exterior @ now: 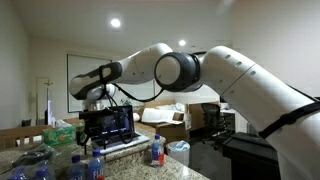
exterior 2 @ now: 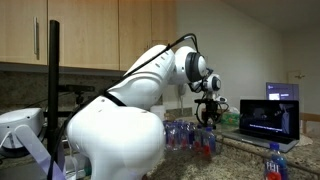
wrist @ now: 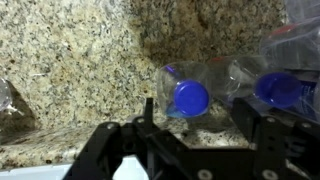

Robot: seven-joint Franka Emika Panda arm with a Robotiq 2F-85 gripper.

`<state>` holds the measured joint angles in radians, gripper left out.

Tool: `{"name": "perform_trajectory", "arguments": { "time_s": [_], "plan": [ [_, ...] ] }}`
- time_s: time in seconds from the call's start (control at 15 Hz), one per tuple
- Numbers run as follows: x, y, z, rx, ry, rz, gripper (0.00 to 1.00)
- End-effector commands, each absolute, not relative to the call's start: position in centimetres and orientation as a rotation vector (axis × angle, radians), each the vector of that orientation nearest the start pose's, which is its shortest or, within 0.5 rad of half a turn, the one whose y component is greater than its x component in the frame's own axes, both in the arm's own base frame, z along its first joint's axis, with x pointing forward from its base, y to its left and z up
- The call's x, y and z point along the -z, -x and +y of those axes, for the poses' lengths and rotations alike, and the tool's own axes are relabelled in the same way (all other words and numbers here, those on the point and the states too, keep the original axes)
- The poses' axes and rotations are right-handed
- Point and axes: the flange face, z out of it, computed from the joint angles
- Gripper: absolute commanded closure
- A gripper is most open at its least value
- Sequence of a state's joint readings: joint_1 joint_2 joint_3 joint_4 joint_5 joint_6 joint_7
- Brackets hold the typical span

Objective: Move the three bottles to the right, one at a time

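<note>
Several clear plastic bottles with blue caps stand in a cluster on the granite counter, in both exterior views (exterior: 82,166) (exterior 2: 181,134). In the wrist view I look down on two of them: one blue cap (wrist: 188,97) sits just ahead of my jaws and between them, and a second cap (wrist: 280,88) is off to the right. A separate bottle with a red label (exterior: 156,150) (exterior 2: 272,160) stands apart from the cluster. My gripper (wrist: 198,125) (exterior 2: 208,110) (exterior: 97,105) hovers above the cluster, open and empty.
An open laptop (exterior: 108,125) (exterior 2: 270,115) stands on the counter beside the bottles. A plastic bottle stands at the left edge of the wrist view. Wooden cabinets (exterior 2: 90,40) hang above the counter. A white tub (exterior: 178,150) stands on the floor beyond the counter.
</note>
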<state>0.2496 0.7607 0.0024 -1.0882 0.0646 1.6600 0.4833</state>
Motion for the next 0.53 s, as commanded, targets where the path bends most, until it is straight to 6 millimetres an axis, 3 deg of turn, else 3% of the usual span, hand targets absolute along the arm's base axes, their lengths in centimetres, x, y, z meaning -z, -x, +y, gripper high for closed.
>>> {"name": "perform_trajectory", "arguments": {
  "time_s": [0.0,0.07,0.13,0.27,0.47],
  "plan": [
    [-35.83,-71.11,18.59,-0.332,3.118,0.415,0.0],
    [-35.82,-71.09,18.55,-0.335,3.119,0.414,0.0],
    [-35.8,-71.06,18.51,-0.34,3.12,0.41,0.25],
    [-35.81,-70.98,18.48,-0.348,3.12,0.408,0.26],
    [-35.71,-70.91,18.45,-0.358,3.121,0.404,0.46]
  ]
}}
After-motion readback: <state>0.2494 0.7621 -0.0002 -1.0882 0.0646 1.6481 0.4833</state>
